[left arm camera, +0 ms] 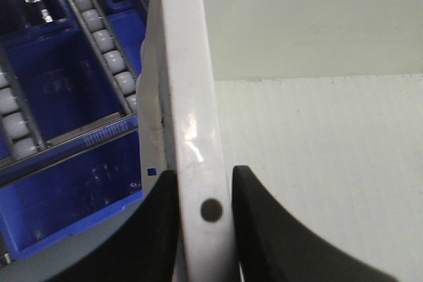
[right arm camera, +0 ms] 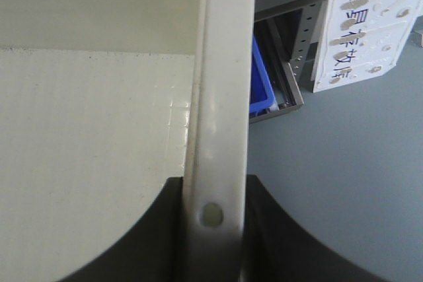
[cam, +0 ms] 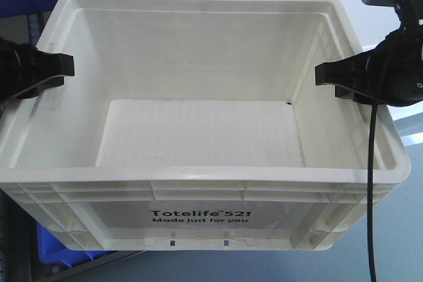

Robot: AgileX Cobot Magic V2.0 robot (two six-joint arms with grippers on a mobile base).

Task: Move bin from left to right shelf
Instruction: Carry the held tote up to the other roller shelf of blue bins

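The white bin [cam: 198,51] fills the front view, empty, its "Totelife 521" print facing me. My left gripper [cam: 63,65] is shut on its left rim, and my right gripper [cam: 324,74] is shut on its right rim. Seen from the left wrist, black fingers [left arm camera: 264,229] press both sides of the bin's rim [left arm camera: 188,97]. The right wrist view shows the same clamp on the opposite rim [right arm camera: 221,64], with a finger [right arm camera: 284,236] on either side of it. The bin is held above the floor.
Blue plastic bins [cam: 59,249] sit below and behind the white one. A roller shelf track [left arm camera: 106,51] over blue bins lies to the left. A metal shelf post [right arm camera: 294,64] and a white labelled sign [right arm camera: 370,24] stand to the right, above grey floor [right arm camera: 344,176].
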